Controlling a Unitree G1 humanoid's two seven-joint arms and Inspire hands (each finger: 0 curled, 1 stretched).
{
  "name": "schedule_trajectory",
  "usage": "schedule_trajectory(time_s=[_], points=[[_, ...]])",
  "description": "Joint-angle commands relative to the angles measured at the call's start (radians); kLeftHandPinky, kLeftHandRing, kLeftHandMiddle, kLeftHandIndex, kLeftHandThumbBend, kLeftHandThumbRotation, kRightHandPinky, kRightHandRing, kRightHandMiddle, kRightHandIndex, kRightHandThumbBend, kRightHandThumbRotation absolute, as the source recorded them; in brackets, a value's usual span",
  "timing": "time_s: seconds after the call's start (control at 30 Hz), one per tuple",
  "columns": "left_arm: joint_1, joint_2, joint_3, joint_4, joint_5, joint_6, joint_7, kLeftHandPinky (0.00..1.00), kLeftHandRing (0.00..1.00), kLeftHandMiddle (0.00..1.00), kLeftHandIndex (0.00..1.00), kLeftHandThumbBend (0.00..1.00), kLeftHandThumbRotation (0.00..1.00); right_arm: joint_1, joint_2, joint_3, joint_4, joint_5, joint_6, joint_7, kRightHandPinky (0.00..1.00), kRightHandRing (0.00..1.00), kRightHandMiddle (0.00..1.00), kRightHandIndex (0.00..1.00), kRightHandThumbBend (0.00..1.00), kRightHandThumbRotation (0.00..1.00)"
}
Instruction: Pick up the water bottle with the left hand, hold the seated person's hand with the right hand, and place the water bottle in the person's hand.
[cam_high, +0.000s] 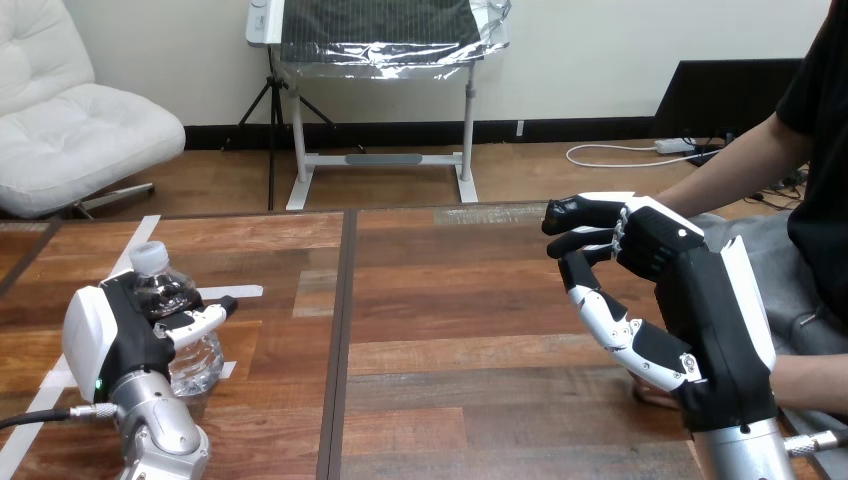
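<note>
Looks like a robot lab or test room, probably; a poor angle to be sure. What shows it:

- The wooden table (450, 330) has white tape (243, 292) strips stuck on its left part, one long and slanted, the others short.
- The tabletop is in sections, meeting at dark seams (340, 330).
- Humanoid arms with silver forearms come in from the bottom edge. The left hand (120, 340) and right hand (700, 300) are black with white shells.
- A person (790, 170) sits at the table's right side, beside the right hand.
- A clear plastic bottle (165, 290) is gripped in the left hand, next to the tape.
</note>
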Motion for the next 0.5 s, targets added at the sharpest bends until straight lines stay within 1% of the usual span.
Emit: schedule_trajectory(time_s=[0.0,0.07,0.2,0.37,0.47], points=[[-0.034,0.0,-0.005,-0.039,-0.007,-0.054,-0.003,0.35,0.41,0.47,0.49,0.75,0.0,-0.07,-0.01,-0.013,-0.031,0.01,-0.014,0.0,0.45,0.56,0.63,0.63,0.33,0.02],[-0.029,-0.003,-0.002,-0.045,-0.012,-0.068,-0.008,0.36,0.41,0.47,0.49,0.74,0.0,-0.07,-0.01,-0.013,-0.03,0.013,-0.014,0.002,0.45,0.56,0.63,0.63,0.33,0.02],[-0.011,-0.015,0.008,-0.072,-0.04,-0.119,-0.03,0.35,0.4,0.46,0.49,0.74,0.0,-0.069,-0.01,-0.013,-0.03,0.023,-0.01,0.005,0.44,0.55,0.62,0.63,0.33,0.01],[-0.001,-0.026,0.009,-0.09,-0.055,-0.148,-0.035,0.34,0.39,0.45,0.48,0.75,0.0,-0.069,-0.01,-0.014,-0.028,0.02,-0.01,0.002,0.44,0.56,0.62,0.63,0.34,0.0],[0.011,-0.036,0.012,-0.112,-0.072,-0.171,-0.054,0.35,0.4,0.45,0.48,0.74,0.0,-0.068,-0.009,-0.015,-0.027,0.022,-0.009,0.001,0.45,0.56,0.63,0.64,0.34,0.0]])
